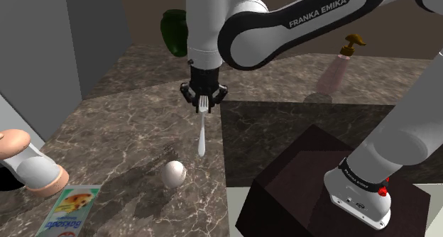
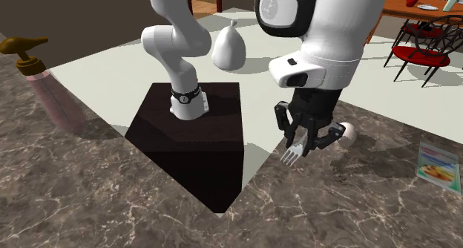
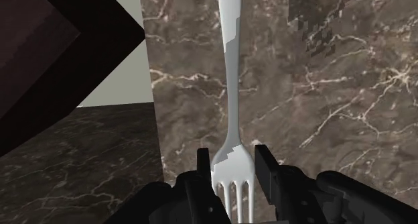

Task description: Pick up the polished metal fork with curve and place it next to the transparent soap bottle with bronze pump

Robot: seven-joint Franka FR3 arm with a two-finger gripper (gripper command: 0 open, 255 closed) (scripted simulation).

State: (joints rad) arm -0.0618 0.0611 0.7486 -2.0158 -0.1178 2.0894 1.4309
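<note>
Above the counter (image 1: pixel 128 147), pincer (image 3: pixel 233 168) clamped on fork (image 3: pixel 231 88) head

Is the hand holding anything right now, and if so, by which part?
Yes: the hand clasps the fork at its head, beside the tines, with the handle pointing away from the hand.

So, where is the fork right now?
Shoulder view, middle: the fork is clasped at its head by the tool, over the marble counter, near the egg.
</note>
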